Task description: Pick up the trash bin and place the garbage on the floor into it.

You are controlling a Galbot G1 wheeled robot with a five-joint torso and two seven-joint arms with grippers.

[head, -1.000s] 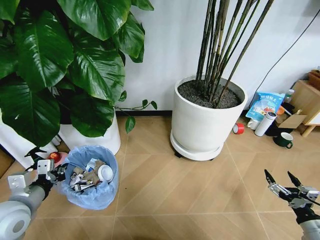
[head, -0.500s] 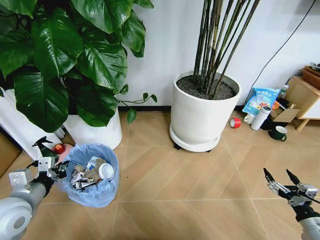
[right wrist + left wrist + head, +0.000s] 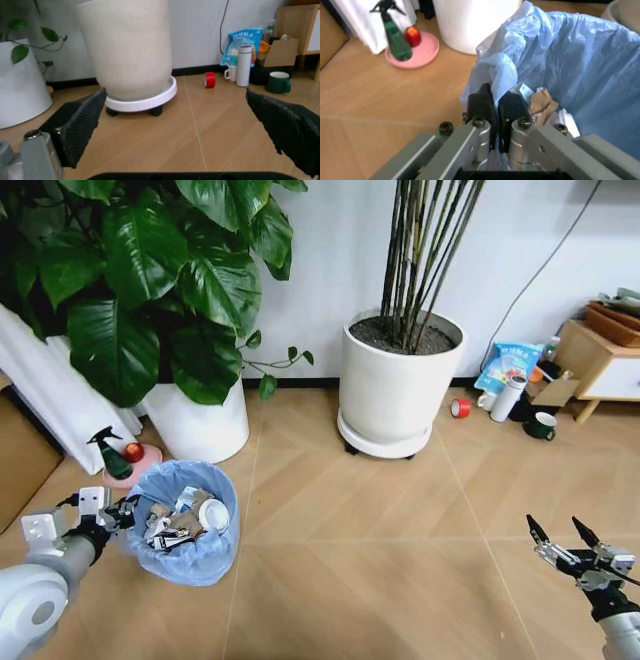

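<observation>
The trash bin (image 3: 190, 555), lined with a crinkled light-blue bag, is at the lower left over the floor (image 3: 380, 570). My left gripper (image 3: 122, 514) is shut on its near rim; in the left wrist view the black fingers (image 3: 481, 103) pinch the bag's edge (image 3: 492, 71). Inside the trash bin (image 3: 590, 67) lies the garbage (image 3: 172, 525): crumpled paper, wrappers and a white disc (image 3: 212, 516). Brown crumpled paper (image 3: 542, 105) shows beside the fingers. My right gripper (image 3: 563, 541) hangs open at the lower right, well apart from the bin, with nothing between its fingers (image 3: 80, 122).
A white pot with a big leafy plant (image 3: 200, 420) stands behind the bin. A green spray bottle (image 3: 112, 455) sits on a pink dish (image 3: 140, 465). A second white pot (image 3: 400, 385) on casters stands mid-back. A red tape roll (image 3: 460, 408), flask (image 3: 508, 398) and mug (image 3: 541, 426) lie far right.
The whole picture has shifted as the camera moved: pots and wall now sit higher and farther off. The left gripper still holds the bin's rim; the right stays open.
</observation>
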